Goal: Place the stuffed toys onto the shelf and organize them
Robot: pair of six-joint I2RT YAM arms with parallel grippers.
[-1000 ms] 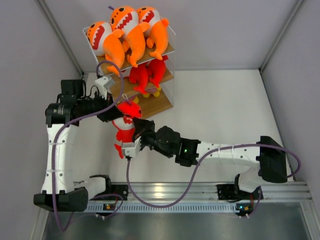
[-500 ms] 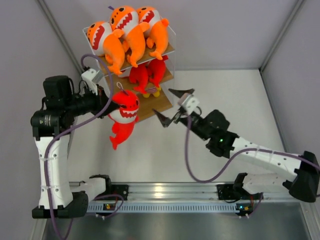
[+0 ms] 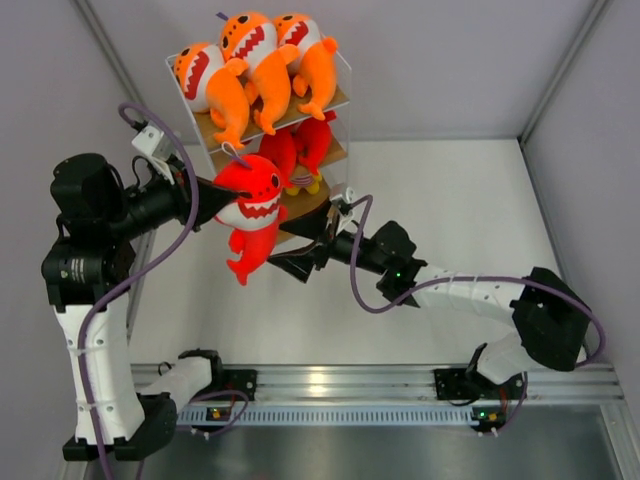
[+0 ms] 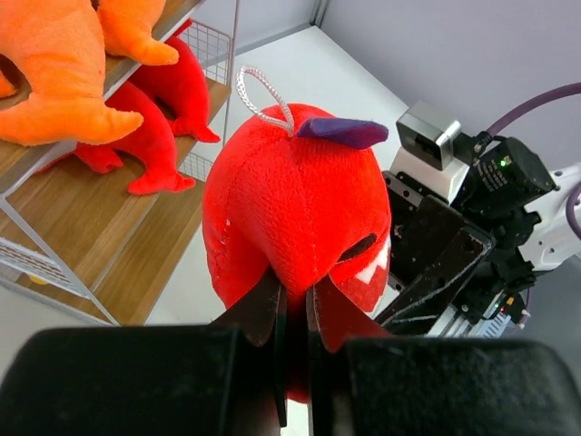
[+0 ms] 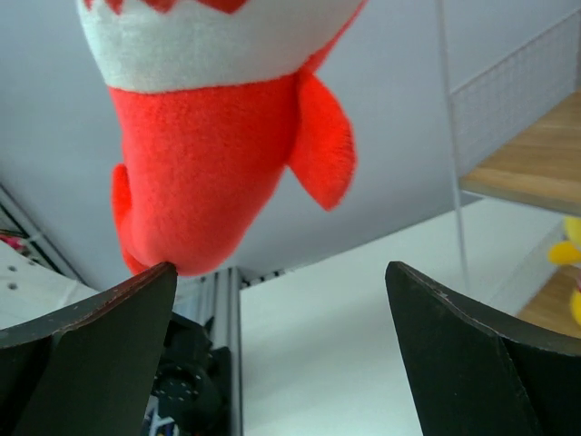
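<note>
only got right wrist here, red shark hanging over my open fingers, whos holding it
Observer: The left gripper is shut on the red shark, pinching its back.
Operator: top tier free?
Observer: No, three orange sharks fill the top tier of the shelf.
Operator: middle tier?
Observer: Two red sharks sit there; the left wrist view shows bare board beside them.

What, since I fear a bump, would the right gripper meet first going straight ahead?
Probably the red shark held by the left gripper: its lower body hangs just above the gap between the right gripper's open fingers. Depth is unclear; it might pass beneath.
</note>
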